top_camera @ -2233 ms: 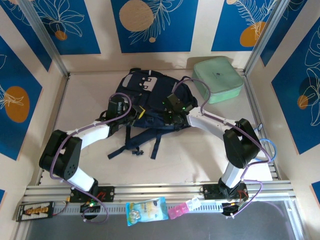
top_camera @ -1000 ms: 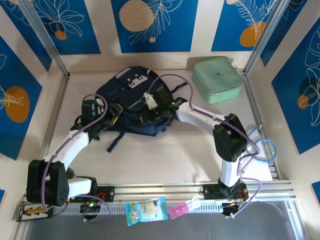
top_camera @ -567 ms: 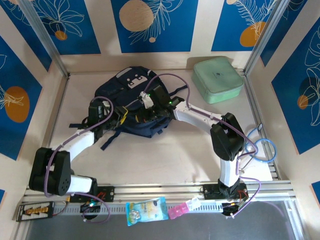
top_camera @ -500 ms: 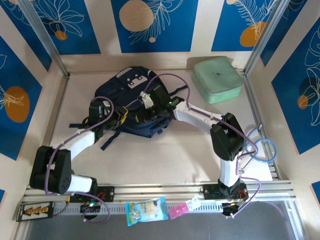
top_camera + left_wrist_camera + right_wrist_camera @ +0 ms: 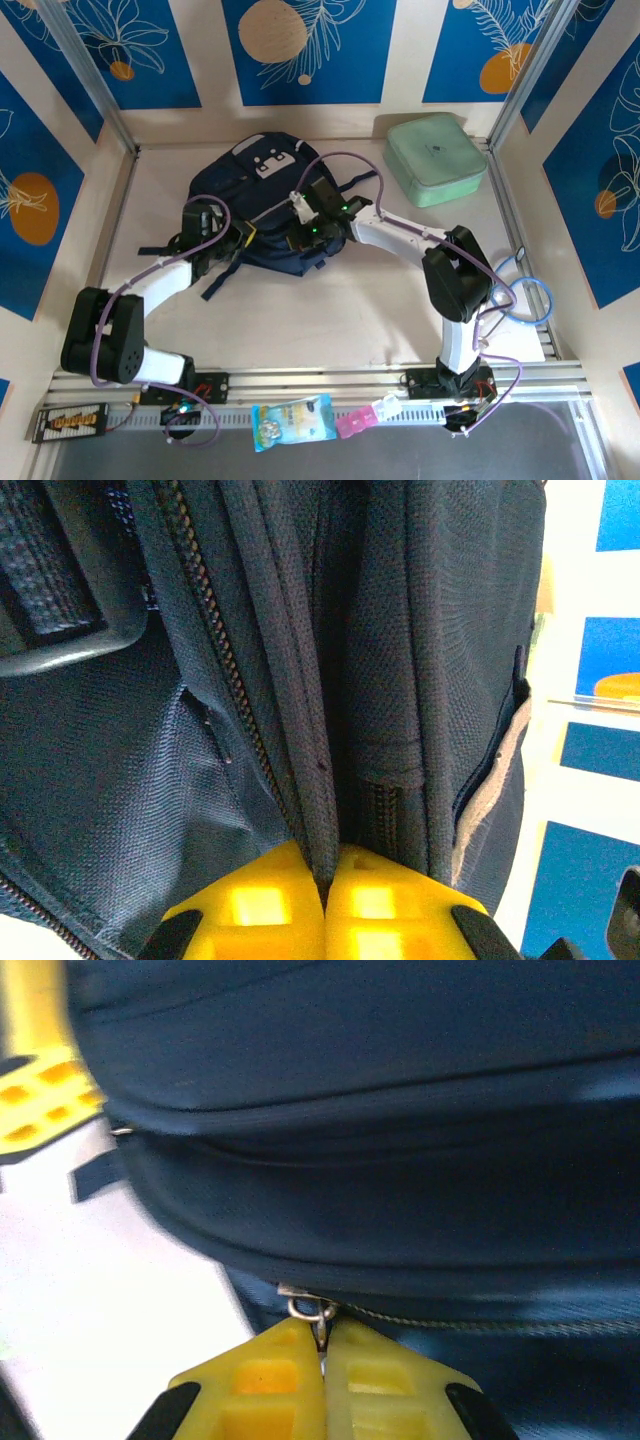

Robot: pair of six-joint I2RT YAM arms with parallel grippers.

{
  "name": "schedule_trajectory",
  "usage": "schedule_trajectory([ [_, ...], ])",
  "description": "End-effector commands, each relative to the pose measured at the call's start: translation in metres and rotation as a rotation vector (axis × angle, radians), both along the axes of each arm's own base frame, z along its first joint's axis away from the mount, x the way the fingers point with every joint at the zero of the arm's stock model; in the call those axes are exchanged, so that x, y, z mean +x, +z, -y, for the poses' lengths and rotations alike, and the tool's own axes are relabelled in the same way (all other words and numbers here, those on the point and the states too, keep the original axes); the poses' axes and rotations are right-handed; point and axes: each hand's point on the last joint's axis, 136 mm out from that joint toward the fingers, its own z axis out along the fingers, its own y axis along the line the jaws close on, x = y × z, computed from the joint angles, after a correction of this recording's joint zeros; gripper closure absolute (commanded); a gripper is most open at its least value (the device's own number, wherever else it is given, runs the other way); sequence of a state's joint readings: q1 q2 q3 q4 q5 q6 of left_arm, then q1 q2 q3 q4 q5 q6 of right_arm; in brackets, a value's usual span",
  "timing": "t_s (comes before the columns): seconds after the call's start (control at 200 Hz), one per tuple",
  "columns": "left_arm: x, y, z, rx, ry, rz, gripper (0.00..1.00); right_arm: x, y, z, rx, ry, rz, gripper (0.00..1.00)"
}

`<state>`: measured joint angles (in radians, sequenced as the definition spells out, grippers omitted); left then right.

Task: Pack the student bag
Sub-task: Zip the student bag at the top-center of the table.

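The student bag (image 5: 262,195) lies on our table (image 5: 340,320), left of centre
Our left gripper (image 5: 325,868) is clamped on its fabric seam (image 5: 316,770), the right gripper (image 5: 322,1338) pinches a metal zip pull (image 5: 311,1309); we cannot read the grey patch (image 5: 266,160)

A pale cream table (image 5: 330,310) is closed in on three sides by cream walls. The back wall (image 5: 400,60) carries blue panels (image 5: 300,80) with white leaf drawings and orange or tan discs (image 5: 500,68). The left wall (image 5: 20,140) and right wall (image 5: 600,140) bear the same pattern. Two aluminium posts (image 5: 90,80) rise slanting at the back corners. An aluminium rail (image 5: 330,380) runs along the table's near edge. Below it lies a dark grey strip (image 5: 400,455), perhaps the floor. The light is soft and even, with only faint shadows on the table.
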<state>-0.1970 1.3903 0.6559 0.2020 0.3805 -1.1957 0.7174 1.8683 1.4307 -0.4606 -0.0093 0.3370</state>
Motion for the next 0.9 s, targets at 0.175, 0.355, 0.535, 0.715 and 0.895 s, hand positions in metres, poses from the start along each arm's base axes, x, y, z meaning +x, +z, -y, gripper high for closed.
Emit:
schedule_trajectory([
  [0.175,0.008,0.015,-0.004,0.046,-0.010,0.049,1.00,0.032,0.010,0.043,-0.121,-0.149,0.082,0.89],
  [0.355,0.008,0.019,-0.001,0.034,-0.022,0.055,1.00,0.030,0.016,0.015,-0.016,-0.046,0.099,0.75],
  [0.535,0.008,0.021,0.000,0.027,-0.024,0.058,1.00,0.036,0.007,0.014,-0.039,-0.031,0.104,0.72],
  [0.715,0.007,0.020,-0.001,0.025,-0.022,0.054,1.00,0.037,-0.002,0.020,-0.071,-0.053,0.094,0.71],
  [0.895,0.007,0.022,-0.001,0.024,-0.021,0.060,1.00,0.031,-0.017,0.016,-0.066,-0.052,0.045,0.70],
])
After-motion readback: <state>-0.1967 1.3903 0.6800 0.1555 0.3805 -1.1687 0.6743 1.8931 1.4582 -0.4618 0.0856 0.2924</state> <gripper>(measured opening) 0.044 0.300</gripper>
